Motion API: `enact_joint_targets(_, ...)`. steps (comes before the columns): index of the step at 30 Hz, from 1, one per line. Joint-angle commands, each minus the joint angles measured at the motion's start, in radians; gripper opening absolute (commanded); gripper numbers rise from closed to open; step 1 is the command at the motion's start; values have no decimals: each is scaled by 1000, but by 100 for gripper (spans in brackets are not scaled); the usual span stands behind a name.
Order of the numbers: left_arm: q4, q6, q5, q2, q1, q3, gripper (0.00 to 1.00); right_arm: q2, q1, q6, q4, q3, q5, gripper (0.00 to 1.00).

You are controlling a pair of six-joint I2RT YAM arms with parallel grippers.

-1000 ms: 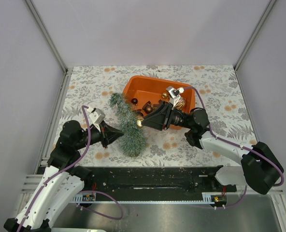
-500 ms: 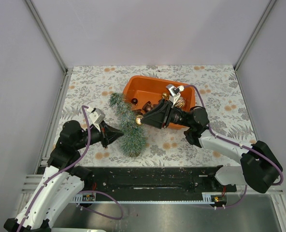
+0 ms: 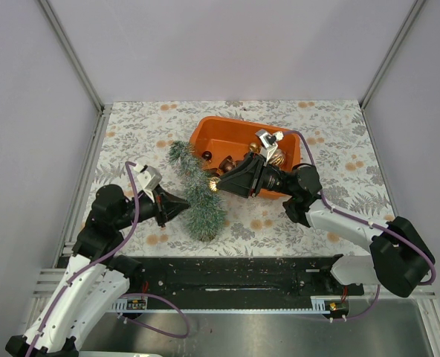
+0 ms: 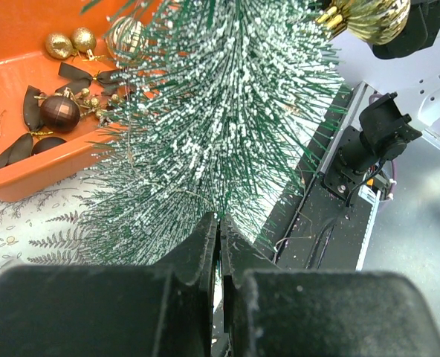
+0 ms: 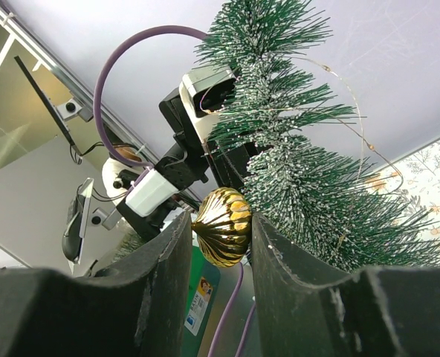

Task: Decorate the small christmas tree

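Bristly frosted tree [image 3: 198, 196], glossy gold bauble [image 5: 221, 225], smooth plastic tray [image 3: 221, 122]

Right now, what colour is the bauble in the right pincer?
Gold, ribbed bauble; right wrist view shows it best.

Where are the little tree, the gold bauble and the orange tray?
tree [image 3: 198, 199], overhead view, its bristly middle.
gold bauble [image 5: 221, 225], right wrist view, its ribbed side.
orange tray [image 3: 221, 129], overhead view, its far side.

From above and behind the bases, we look down on the whole tabletop [image 3: 331, 134]. Our left wrist view sits hard against the tree [image 4: 220, 111], with the tray [image 4: 27, 178] at its left and the tabletop's near edge at its right. Our right wrist view looks upward from low down, close to the tree, toward the left arm [image 5: 168, 175]. All three views share the tree and the bauble [image 5: 221, 225].
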State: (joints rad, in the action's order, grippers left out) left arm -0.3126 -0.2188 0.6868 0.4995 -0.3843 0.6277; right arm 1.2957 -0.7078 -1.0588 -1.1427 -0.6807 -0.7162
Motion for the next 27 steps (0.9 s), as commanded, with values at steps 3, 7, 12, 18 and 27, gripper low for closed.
enact_joint_targets(3, 55, -10, 26, -13, 7, 52, 6, -15, -9, 20, -16, -71, 8, 2)
enact_joint_targets(7, 52, -4, 30, -22, 7, 40, 6, -16, -9, 54, 31, -111, -3, 1)
enact_joint_targets(12, 44, 18, 39, -24, 5, 27, 6, 7, -9, 57, 28, -129, -6, 2)
enact_joint_targets(18, 27, 41, 37, -36, 5, 26, 6, 19, -7, 62, 26, -131, -9, 2)
enact_joint_targets(27, 17, 59, 56, -49, 5, 24, 5, 39, 16, 80, 28, -109, 9, 1)
